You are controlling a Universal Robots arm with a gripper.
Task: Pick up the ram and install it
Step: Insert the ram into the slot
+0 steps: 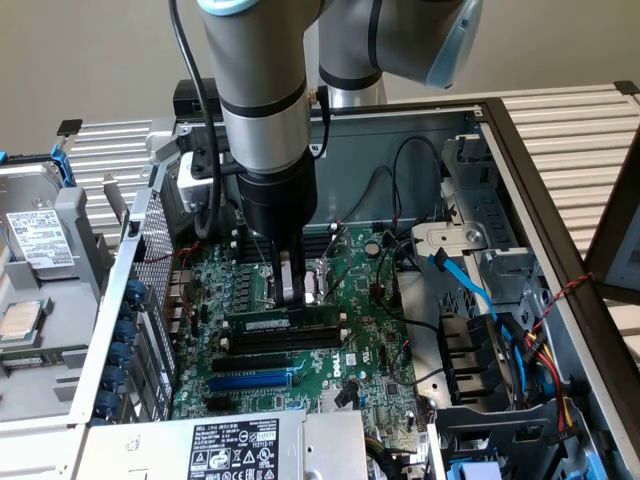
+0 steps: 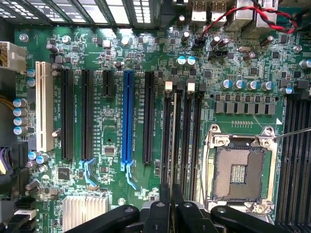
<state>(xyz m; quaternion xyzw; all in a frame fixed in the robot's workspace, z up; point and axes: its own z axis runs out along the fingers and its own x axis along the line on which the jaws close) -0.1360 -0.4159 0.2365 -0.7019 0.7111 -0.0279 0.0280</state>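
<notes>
Gripping: gripper (image 1: 297,288) narrow — jaws pinched on the ram (image 1: 268,324), along its top edge.
Ram: standing on edge directly under the gripper, white label showing, down at the black memory slots (image 2: 187,136) — seated or not, can't tell.
Flanks: blue slot (image 2: 127,116) one side of the gripper, CPU socket (image 2: 238,172) the other.

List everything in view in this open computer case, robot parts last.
long dark green-black ram stick: one, white label, upright at the black memory slots
green motherboard: one, case floor
blue expansion slot: one, mid-board
white expansion slot: one, board edge
silver-framed processor socket: one, empty
blue flat cable: one, exterior view's right
silver hard drive: one, exterior view's left
black gripper: one, shut on the ram stick
grey robot arm: one, above the board
</notes>
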